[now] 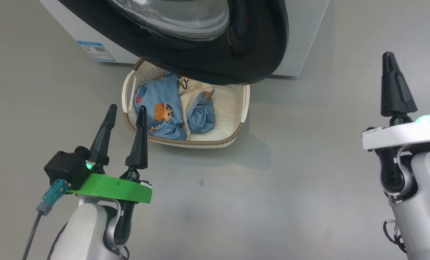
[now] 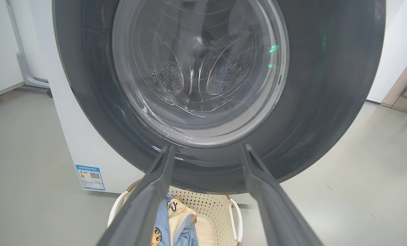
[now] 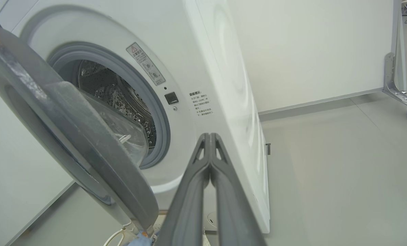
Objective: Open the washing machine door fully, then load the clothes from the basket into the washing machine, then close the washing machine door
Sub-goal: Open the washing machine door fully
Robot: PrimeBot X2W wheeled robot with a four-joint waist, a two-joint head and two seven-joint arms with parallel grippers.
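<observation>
Looking down via the head cam, I'm using the basket [image 1: 186,142] on the floor as my ref pt. The clothes [image 1: 159,108] lie inside it, bunched in its left half: blue pieces w/ a cartoon-boy print and a cream piece between them. The washing machine door [image 1: 262,43] hangs ajar right over the basket's far edge, hiding that rim. The washing machine [image 1: 303,36] stands just behind the basket, its blue label [image 1: 96,51] off to the basket's far left. Left gripper [image 1: 127,107] is at the basket's near-left corner, fingers spread apart w/ nothing between them (one tip overlaps the rim in this view; contact I can't judge). Right gripper [image 1: 389,57] is well to the basket's right, fingers pressed together, holding nothing. On the right wrist cam the door is swung out from the grey gasket [image 3: 163,130], steel drum [image 3: 101,85] visible past it.
</observation>
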